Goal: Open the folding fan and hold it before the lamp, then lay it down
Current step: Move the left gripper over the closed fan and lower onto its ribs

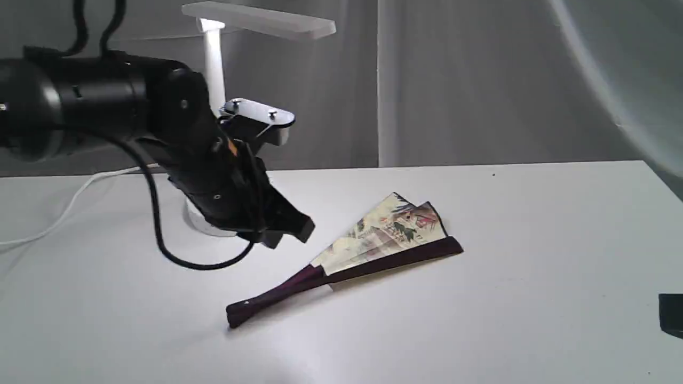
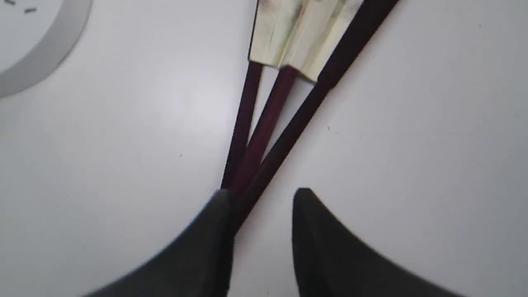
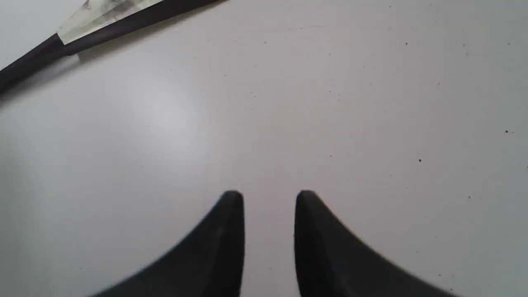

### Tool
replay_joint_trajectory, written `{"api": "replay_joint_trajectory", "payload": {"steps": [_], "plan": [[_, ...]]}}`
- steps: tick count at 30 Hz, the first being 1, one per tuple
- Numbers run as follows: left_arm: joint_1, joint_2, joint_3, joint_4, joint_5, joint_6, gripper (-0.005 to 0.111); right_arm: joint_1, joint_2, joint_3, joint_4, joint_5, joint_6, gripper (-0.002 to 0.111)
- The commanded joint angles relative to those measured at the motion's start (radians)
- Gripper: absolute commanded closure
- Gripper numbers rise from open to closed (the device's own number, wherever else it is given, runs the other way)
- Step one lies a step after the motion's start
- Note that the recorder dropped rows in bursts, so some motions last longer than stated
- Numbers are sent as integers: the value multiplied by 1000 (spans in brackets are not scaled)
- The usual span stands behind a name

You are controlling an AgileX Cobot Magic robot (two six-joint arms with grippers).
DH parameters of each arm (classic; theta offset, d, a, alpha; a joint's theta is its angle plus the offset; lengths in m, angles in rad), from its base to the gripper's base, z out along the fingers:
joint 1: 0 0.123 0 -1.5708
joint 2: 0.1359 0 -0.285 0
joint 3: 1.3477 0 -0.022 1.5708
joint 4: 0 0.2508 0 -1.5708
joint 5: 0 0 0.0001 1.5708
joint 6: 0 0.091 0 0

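black and parted, the left claw [image 2: 262, 194] hangs low over the tabletop [image 1: 533, 266], released, its two fingers apart with nothing gripped between them. just past its tips run the dark ribs of the folding fan [image 1: 384, 232]. in the left wrist view they slip out of sight beneath one finger, and whether it touches them cannot be told. the fan lies flat near the middle of the tabletop, only partly spread, its pivot end near and left, its painted leaf far and right. behind the left arm stands the lamp [image 1: 213, 64], its base mostly hidden, its flat head high above. a white cord [image 1: 69, 205] trails off to the left. well to the right, the right claw [image 3: 269, 193] is released too, fingers apart over bare tabletop, clear of the fan.
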Motion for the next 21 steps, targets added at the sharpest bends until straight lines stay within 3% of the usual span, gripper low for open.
{"api": "replay_joint_trajectory", "payload": {"steps": [1, 9, 16, 21], "plan": [[-21, 67, -80, 12, -1, -10, 82, 1, 0, 7, 14, -11, -6, 85], [-23, 211, -231, 12, 2, -7, 81, 1, 0, 7, 15, -11, -9, 85], [-26, 292, -294, -27, 0, 40, 70, 1, 0, 7, 15, -15, -9, 85], [-45, 335, -308, -32, -60, 46, 70, 1, 0, 7, 15, -15, -9, 85]]}}
